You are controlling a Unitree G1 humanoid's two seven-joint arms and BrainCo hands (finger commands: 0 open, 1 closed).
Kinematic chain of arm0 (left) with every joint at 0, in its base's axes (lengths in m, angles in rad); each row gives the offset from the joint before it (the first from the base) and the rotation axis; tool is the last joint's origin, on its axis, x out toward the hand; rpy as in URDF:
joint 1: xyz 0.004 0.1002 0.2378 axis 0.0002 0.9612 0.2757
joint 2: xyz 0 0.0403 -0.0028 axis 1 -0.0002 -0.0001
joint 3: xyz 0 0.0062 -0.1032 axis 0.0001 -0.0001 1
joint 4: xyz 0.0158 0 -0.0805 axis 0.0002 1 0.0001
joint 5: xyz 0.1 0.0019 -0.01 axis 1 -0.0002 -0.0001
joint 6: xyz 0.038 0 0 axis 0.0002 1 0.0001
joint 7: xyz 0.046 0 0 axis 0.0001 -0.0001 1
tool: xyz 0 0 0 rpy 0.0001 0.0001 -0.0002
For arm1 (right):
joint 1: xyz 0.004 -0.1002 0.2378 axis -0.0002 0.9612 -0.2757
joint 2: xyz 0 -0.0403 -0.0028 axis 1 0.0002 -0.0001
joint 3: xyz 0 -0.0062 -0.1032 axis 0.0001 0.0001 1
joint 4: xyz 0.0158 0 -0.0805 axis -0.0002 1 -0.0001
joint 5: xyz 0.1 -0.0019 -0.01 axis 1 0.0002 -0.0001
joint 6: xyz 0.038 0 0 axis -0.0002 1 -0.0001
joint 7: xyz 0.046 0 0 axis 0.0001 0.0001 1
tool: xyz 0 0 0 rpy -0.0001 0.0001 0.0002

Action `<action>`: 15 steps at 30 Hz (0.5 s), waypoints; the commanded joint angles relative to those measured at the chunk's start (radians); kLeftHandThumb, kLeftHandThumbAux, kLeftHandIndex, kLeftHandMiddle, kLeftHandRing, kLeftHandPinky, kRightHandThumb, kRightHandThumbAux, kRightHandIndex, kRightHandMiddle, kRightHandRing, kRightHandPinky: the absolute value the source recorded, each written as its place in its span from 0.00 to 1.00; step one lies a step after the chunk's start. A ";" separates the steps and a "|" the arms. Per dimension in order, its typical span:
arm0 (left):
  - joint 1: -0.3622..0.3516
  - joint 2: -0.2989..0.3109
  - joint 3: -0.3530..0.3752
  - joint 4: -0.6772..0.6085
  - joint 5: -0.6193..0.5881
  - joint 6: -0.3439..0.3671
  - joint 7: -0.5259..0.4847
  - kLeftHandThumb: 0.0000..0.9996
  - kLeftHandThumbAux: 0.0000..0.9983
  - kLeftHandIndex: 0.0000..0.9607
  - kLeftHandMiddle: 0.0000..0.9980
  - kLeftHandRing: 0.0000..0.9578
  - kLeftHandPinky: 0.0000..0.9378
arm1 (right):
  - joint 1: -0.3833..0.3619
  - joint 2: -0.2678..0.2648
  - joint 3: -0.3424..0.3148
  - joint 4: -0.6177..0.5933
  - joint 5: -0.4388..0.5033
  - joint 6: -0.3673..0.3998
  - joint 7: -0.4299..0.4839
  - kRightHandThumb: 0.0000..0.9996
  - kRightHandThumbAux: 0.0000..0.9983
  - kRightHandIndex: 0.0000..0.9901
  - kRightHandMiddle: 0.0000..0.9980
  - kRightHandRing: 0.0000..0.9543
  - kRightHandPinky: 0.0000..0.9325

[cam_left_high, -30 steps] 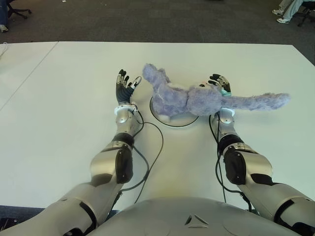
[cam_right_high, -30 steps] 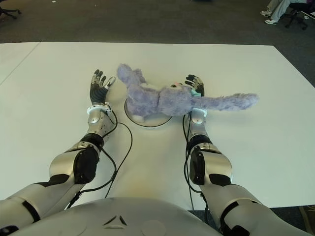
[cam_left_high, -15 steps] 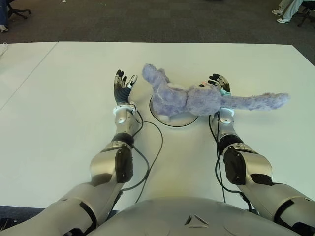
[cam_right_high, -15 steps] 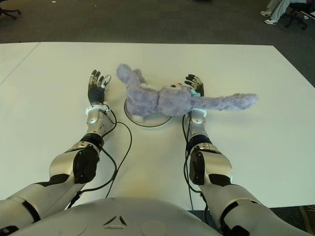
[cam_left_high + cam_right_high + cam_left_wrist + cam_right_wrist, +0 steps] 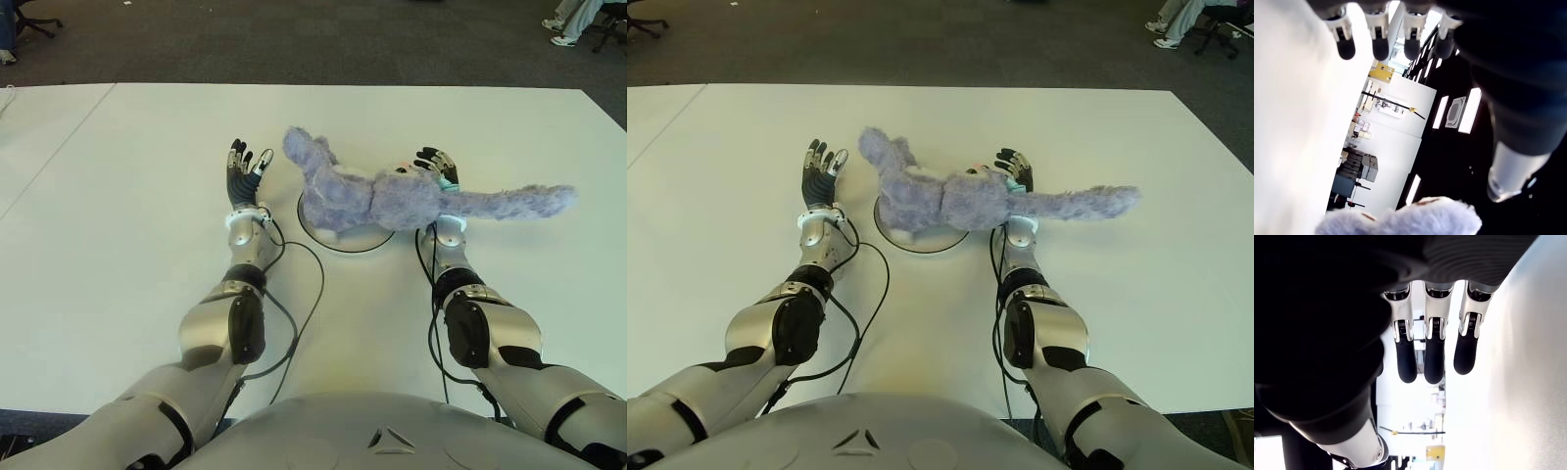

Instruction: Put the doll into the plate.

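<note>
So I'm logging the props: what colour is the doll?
The doll is fuzzy lavender purple, clearest in the left eye view.

The doll (image 5: 377, 201), a shaggy lavender-grey plush, lies stretched sideways just above the middle of the left eye view. Its bulky body covers most of the plate (image 5: 345, 241), a flat white round dish with a dark rim whose near edge shows below the fur. One thick limb angles toward the upper left, and a long furry tail-like part reaches far right over the white table (image 5: 127, 186).
</note>
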 commanded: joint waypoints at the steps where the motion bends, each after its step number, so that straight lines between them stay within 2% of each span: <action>1: 0.209 -0.012 0.024 0.131 -0.025 0.169 0.016 0.00 0.75 0.00 0.03 0.01 0.01 | 0.238 0.084 -0.016 0.141 0.025 0.104 0.002 0.32 0.90 0.25 0.28 0.29 0.32; 15: 0.211 -0.008 0.009 0.130 -0.011 0.167 0.015 0.02 0.81 0.01 0.03 0.02 0.04 | 0.240 0.085 -0.016 0.141 0.024 0.105 0.003 0.30 0.90 0.25 0.28 0.29 0.31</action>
